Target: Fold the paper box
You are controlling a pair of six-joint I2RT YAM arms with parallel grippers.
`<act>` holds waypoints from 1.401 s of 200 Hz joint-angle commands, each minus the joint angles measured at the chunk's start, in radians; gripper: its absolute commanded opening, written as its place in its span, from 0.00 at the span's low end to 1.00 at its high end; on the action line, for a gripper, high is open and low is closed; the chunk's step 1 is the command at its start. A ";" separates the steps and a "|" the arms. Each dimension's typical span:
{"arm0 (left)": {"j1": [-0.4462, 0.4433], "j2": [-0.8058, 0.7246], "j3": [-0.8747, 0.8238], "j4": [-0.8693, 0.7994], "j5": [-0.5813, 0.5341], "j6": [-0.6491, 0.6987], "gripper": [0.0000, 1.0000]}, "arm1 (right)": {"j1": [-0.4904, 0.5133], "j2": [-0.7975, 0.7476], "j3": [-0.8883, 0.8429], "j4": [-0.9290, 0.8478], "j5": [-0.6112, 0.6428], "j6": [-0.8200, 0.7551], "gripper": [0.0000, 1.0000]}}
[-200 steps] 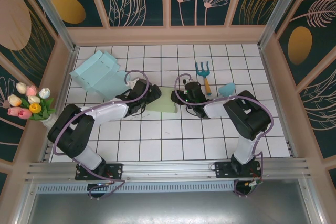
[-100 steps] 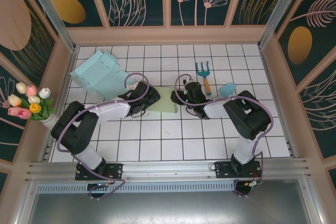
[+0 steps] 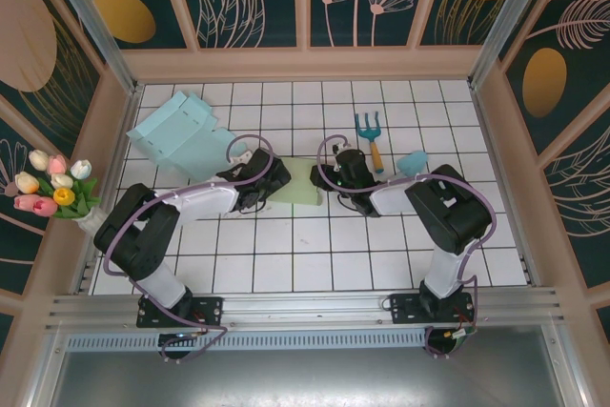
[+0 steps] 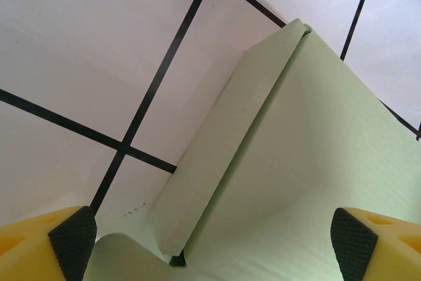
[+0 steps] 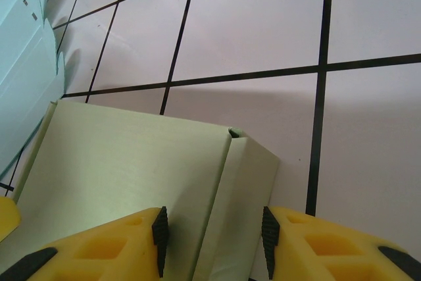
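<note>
**White tiled table, both arms meeting at the green box**

White tiles with a black grid cover the table, walled by dark floral panels. At the far left edge of the top view stands a bunch of tulips (image 3: 52, 186), with a light blue box (image 3: 179, 135) lying flat in the upper left. The left arm (image 3: 143, 235) rises from its base at the lower left, bends at the elbow and stretches low to the right. The left gripper (image 3: 277, 181) has its jaws spread wide astride the left edge of the green paper box (image 3: 303, 182), gripping nothing. That box lies at frame centre. From the right, the right gripper (image 3: 325, 178) is half closed on the box's end flap, pads on either side. The right arm (image 3: 448, 216) folds back to its base at the lower right. A blue rake (image 3: 370, 135) lies above it.
</note>
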 commanded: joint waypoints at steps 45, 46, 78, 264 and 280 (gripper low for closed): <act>-0.051 0.009 0.175 -0.279 -0.132 -0.053 0.95 | -0.002 0.052 -0.027 -0.041 0.019 -0.017 0.45; -0.051 0.010 0.178 -0.282 -0.134 -0.052 0.95 | -0.002 0.052 -0.027 -0.040 0.019 -0.016 0.45; -0.052 0.051 0.206 -0.306 -0.115 -0.067 0.95 | -0.002 0.049 -0.029 -0.040 0.015 -0.018 0.45; -0.055 0.181 0.146 -0.186 -0.036 -0.097 0.90 | -0.011 0.032 -0.063 -0.024 0.020 -0.024 0.45; -0.054 0.189 0.138 -0.182 -0.035 -0.095 0.90 | -0.011 0.033 -0.064 -0.022 0.020 -0.025 0.45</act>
